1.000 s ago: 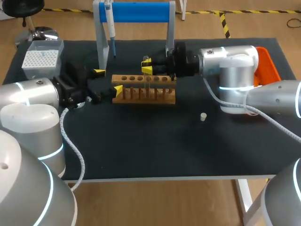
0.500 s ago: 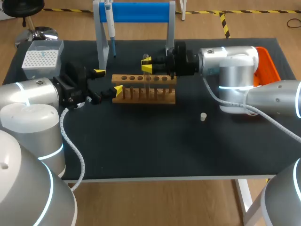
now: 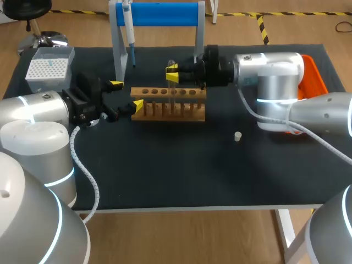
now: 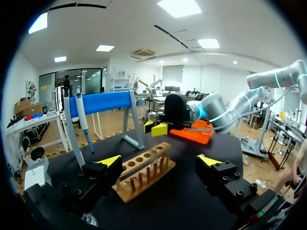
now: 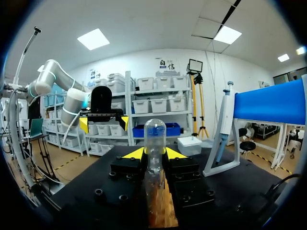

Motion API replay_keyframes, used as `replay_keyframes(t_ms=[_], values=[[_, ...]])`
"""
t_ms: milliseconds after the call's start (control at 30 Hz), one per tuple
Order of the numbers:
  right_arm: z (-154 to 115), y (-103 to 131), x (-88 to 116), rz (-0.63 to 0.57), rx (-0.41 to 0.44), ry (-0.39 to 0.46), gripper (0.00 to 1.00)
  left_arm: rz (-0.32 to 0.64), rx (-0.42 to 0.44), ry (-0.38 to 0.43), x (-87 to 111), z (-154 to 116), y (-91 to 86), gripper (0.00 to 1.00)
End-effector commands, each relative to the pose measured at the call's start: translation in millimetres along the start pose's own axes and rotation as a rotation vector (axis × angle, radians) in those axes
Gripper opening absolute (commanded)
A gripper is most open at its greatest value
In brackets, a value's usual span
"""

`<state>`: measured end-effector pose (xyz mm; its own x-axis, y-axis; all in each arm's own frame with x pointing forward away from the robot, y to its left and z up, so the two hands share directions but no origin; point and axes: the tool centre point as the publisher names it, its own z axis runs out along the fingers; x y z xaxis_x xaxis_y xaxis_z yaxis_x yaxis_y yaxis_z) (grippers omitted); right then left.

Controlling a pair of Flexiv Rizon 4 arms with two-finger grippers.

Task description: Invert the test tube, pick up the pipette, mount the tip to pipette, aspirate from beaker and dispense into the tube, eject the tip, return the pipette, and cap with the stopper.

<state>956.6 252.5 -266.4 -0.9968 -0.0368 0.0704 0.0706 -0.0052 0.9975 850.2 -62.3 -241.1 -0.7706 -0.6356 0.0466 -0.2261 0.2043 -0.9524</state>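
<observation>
My right gripper (image 3: 172, 74) is shut on a clear test tube (image 3: 171, 64) and holds it upright over the wooden rack (image 3: 168, 107). In the right wrist view the test tube (image 5: 154, 136) stands between the yellow fingertips (image 5: 134, 154) with its rounded end up, above the rack (image 5: 160, 213). My left gripper (image 3: 126, 93) stands open at the rack's left end, apart from it; in its own view the left gripper (image 4: 158, 161) straddles the rack (image 4: 144, 175). The pipette (image 3: 130, 33) hangs on the blue stand (image 3: 159, 14). A small stopper (image 3: 237, 136) lies on the mat.
A box of tips (image 3: 49, 69) sits at the back left corner. An orange tray (image 3: 314, 77) lies behind my right arm at the far right. The stand's grey legs (image 3: 117, 49) rise just behind the rack.
My right gripper has risen a little with the test tube, drawing it up out of the rack. The left arm has not moved.
</observation>
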Motion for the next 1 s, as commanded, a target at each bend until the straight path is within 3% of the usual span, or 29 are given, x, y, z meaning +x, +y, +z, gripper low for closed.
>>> replay_keyframes(t_ms=[33,1000], values=[[-1.5,6.6,3.5,0.001,0.007,-0.01,0.0,0.001,0.01,-0.001,0.1,0.1,2.6,1.0],[-6.7,58.1,20.6,-0.007,0.035,-0.021,0.0,0.001,0.01,-0.001,0.1,0.1,2.6,1.0]])
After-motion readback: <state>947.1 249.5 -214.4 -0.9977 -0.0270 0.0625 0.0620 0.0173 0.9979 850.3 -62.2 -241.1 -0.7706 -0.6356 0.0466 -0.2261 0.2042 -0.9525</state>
